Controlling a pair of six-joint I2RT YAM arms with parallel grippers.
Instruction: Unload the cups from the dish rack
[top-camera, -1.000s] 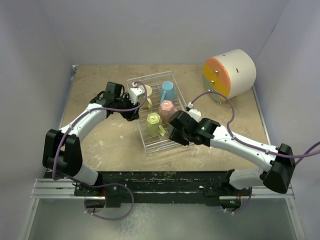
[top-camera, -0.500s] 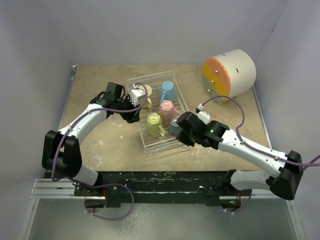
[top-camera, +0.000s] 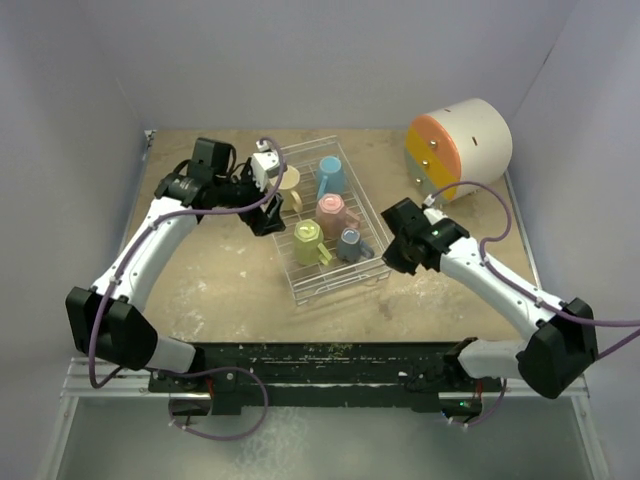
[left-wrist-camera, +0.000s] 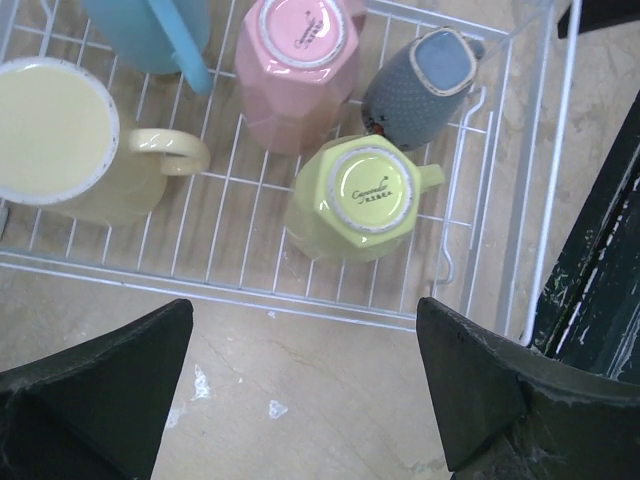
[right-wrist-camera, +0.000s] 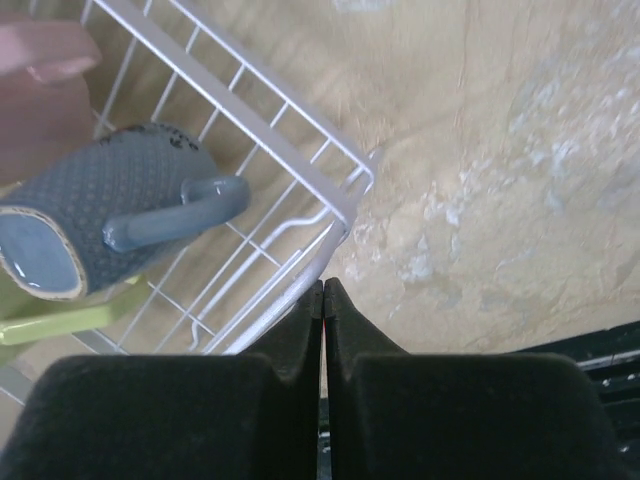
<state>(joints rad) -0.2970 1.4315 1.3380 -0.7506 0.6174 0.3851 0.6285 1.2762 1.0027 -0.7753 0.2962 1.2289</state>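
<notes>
Over the last second the right gripper (right-wrist-camera: 322, 288) had backed out of the dish rack (top-camera: 345, 285) toward 3 o'clock. That uncovered the grey-blue cup (right-wrist-camera: 95, 225), which it had been hiding in the top view. The left arm had swung its elbow out toward 9 o'clock, while its tool kept to the rack's 9 o'clock side.

The right jaws were pressed flat together with nothing between them. They hung just outside the rack's corner wire, over the table (top-camera: 220, 270). Coming away bare, the pull-back read as a reset rather than a carry.

The grey-blue cup stood in the rack's 4 o'clock corner, with its handle turned toward that shut tool. That handle was probably the easiest thing to pinch from there.

The left gripper (left-wrist-camera: 304, 302) stood wide open and held nothing. It hovered above the rack's 9 o'clock side wire, with the lime green cup (left-wrist-camera: 360, 200) just beyond it. A spread that wide suited taking a cup by its body.

The lime green cup and the pink cup (left-wrist-camera: 295, 60) stood base-up, as mugs are left to drain. The cream-yellow cup (left-wrist-camera: 55, 130) sat mouth-up at the 10 o'clock corner. The light blue cup (top-camera: 332, 176) was at 12 o'clock, and its pose was unclear.

All five cups were in the rack, so nothing had been unloaded yet. The drawer unit (top-camera: 460, 145) sat well apart at 2 o'clock.
</notes>
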